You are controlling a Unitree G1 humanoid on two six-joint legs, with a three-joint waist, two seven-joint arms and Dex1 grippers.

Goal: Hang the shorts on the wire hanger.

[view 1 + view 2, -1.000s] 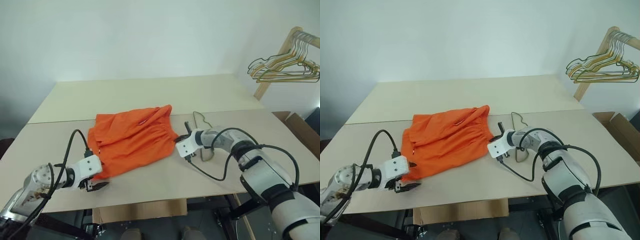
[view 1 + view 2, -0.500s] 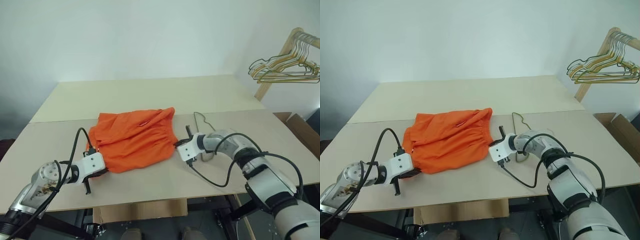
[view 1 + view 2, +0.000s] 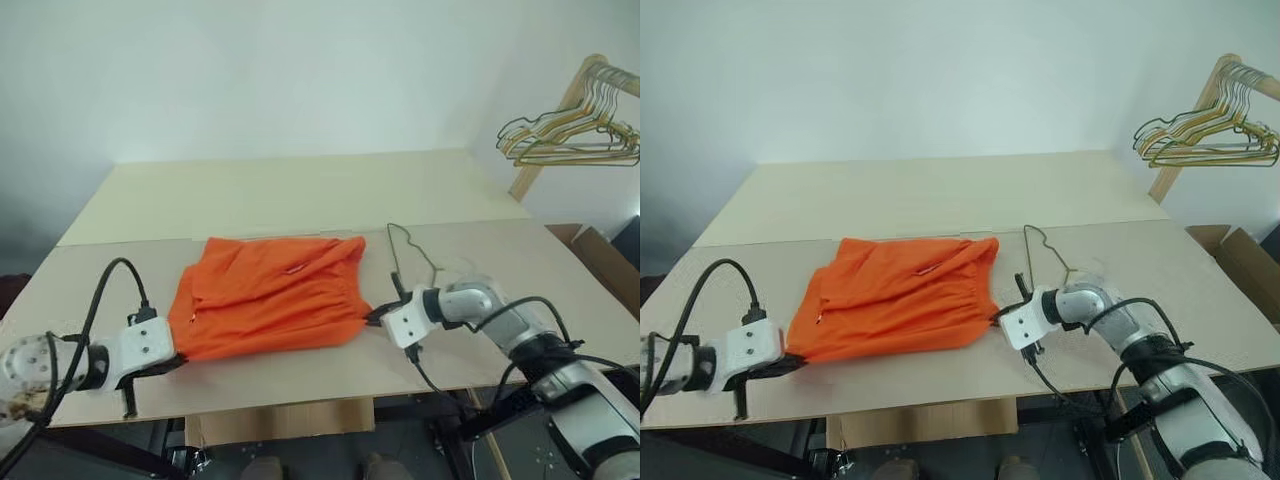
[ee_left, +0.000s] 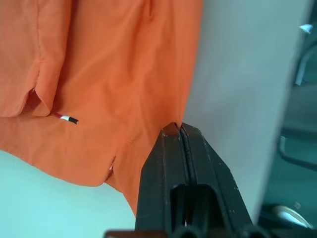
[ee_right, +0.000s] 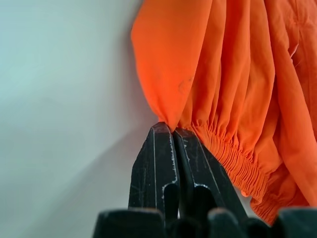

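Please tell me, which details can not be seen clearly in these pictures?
- Wire hanger: its near part is hidden behind the right arm in both eye views.
- Shorts: the white tag cannot be read, too small.
- Bunched hangers on the rack: too tangled to count.
- Cardboard box: cut off by the picture edge.
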